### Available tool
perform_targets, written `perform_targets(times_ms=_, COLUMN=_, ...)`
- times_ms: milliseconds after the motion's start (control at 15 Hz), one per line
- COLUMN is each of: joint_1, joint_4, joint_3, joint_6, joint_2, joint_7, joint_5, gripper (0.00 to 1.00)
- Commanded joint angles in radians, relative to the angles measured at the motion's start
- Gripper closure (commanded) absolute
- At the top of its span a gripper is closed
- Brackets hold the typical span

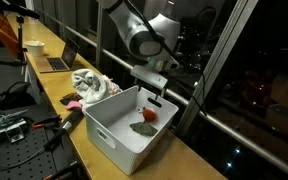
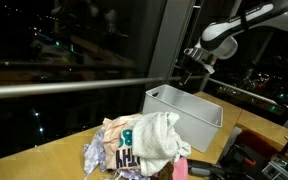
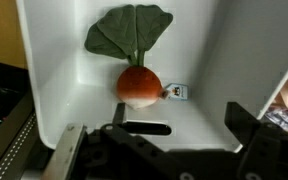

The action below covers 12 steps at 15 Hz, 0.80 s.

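A red radish toy (image 3: 138, 85) with green leaves (image 3: 129, 32) lies on the floor of a white bin (image 3: 54, 60); a small white tag (image 3: 177, 92) hangs at its side. In an exterior view the toy (image 1: 146, 123) shows inside the bin (image 1: 109, 128). My gripper (image 3: 160, 128) hangs open just above the bin, a little short of the toy, with nothing between its fingers. In both exterior views the gripper (image 1: 154, 93) (image 2: 194, 68) hovers over the bin's far part (image 2: 184, 118).
A pile of crumpled cloths (image 1: 94, 87) (image 2: 144, 142) lies on the wooden counter (image 1: 184, 160) beside the bin. A laptop (image 1: 56, 62) and a white cup (image 1: 32, 47) stand farther along. Dark windows with a rail (image 2: 74, 85) run behind.
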Motion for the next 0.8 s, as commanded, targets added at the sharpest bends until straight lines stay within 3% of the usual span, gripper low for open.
perform_targets(times_ms=0, joint_1=-0.009, joint_4=0.117, joint_3=0.034, joint_6=0.015, joint_2=0.133, joint_7=-0.03, joint_5=-0.031, gripper=0.0)
perform_targets(times_ms=467, joint_1=-0.01, joint_4=0.34, joint_3=0.028, joint_6=0.115, joint_2=0.357, joint_7=-0.053, joint_5=-0.169, gripper=0.0)
perform_targets(times_ms=733, joint_1=-0.02, joint_4=0.507, joint_3=0.037, joint_6=0.079, joint_2=0.477, joint_7=-0.03, joint_5=-0.196, gripper=0.0)
